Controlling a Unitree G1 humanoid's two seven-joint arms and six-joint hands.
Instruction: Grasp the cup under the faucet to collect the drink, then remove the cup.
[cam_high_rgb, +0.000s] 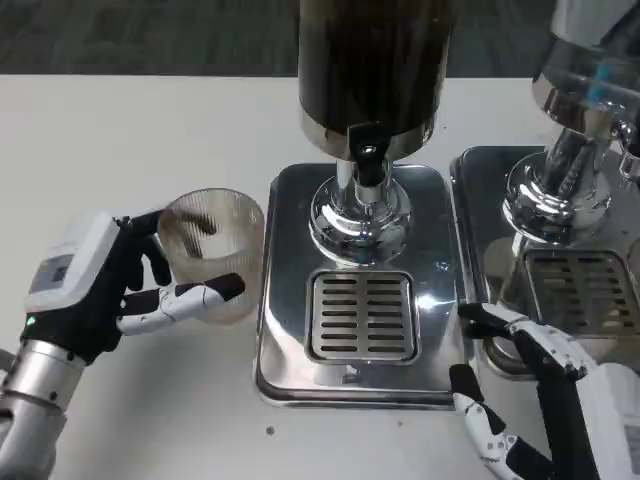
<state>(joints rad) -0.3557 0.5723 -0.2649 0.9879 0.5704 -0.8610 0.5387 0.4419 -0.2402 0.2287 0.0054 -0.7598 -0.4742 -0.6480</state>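
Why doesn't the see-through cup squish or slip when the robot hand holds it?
The cup is probably stiff plastic: the left hand grips it and its round rim keeps its shape. Its ribbed wall likely helps the fingers not slip. It looks empty, so it's probably light and could tip easily if bumped.

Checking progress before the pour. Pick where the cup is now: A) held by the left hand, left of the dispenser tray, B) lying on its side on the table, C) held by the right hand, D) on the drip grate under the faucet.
A: the left hand grips the upright cup beside the tray, away from the grate and faucet.
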